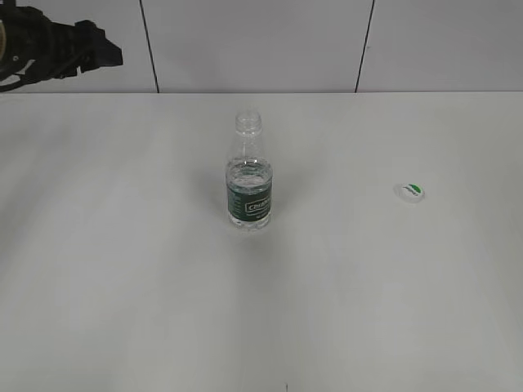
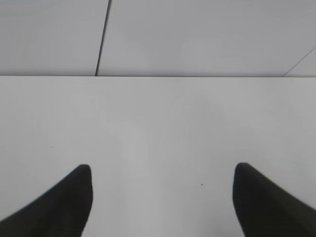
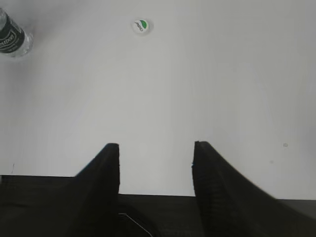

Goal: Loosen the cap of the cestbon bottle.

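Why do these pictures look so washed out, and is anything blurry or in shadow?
Exterior view: flat, even light on the white table; the bottle casts only a faint shadow, and the cap stays sharp. Left wrist view: soft and featureless, with the left gripper a dark, blurred silhouette. Right wrist view: the right gripper is nearly black, and the far bottle is slightly soft.

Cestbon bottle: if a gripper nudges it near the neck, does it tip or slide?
Probably tips: the cestbon bottle stands upright, tall against a narrow base, so a high push has leverage. It looks only partly filled, the water line seeming to sit near the label top, so likely light and easy to shove. With the cap off and lying on the table, a tip would likely spill.
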`<state>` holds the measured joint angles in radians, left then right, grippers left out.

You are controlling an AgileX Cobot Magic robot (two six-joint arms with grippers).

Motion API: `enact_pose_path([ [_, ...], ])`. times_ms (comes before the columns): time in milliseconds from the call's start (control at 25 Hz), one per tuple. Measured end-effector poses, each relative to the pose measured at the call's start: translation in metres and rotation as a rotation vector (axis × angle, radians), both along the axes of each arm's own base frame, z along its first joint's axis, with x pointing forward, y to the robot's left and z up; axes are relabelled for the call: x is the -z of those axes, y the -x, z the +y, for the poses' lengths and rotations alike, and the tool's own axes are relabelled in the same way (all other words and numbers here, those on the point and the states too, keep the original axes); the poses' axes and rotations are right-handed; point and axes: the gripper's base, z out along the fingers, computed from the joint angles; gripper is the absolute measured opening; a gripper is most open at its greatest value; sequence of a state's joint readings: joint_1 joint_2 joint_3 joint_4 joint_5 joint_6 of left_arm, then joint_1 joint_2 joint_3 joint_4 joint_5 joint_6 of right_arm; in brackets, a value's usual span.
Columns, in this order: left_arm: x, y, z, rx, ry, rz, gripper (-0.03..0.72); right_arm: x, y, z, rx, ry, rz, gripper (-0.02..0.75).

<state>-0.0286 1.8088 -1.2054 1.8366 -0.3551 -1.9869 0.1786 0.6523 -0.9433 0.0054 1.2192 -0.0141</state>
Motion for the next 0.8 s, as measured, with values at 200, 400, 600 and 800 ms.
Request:
enact_pose_path([
  [200, -0.001, 0.001, -0.001, 0.015, 0.009, 0.002, 0.534, 0.019, 0.049, -0.008, -0.002, -0.027, -0.119, 0.368],
  [400, -0.01, 0.004, -0.002, 0.018, 0.01, -0.019, 0.534, 0.053, 0.075, -0.013, -0.022, -0.014, -0.164, 0.368],
  [600, -0.021, 0.007, -0.002, 0.024, 0.013, -0.044, 0.534, 0.077, 0.095, -0.017, -0.056, 0.011, -0.252, 0.368],
  [800, -0.029, 0.011, -0.004, 0.043, 0.023, -0.059, 0.534, 0.089, 0.101, -0.019, -0.053, 0.018, -0.304, 0.368],
])
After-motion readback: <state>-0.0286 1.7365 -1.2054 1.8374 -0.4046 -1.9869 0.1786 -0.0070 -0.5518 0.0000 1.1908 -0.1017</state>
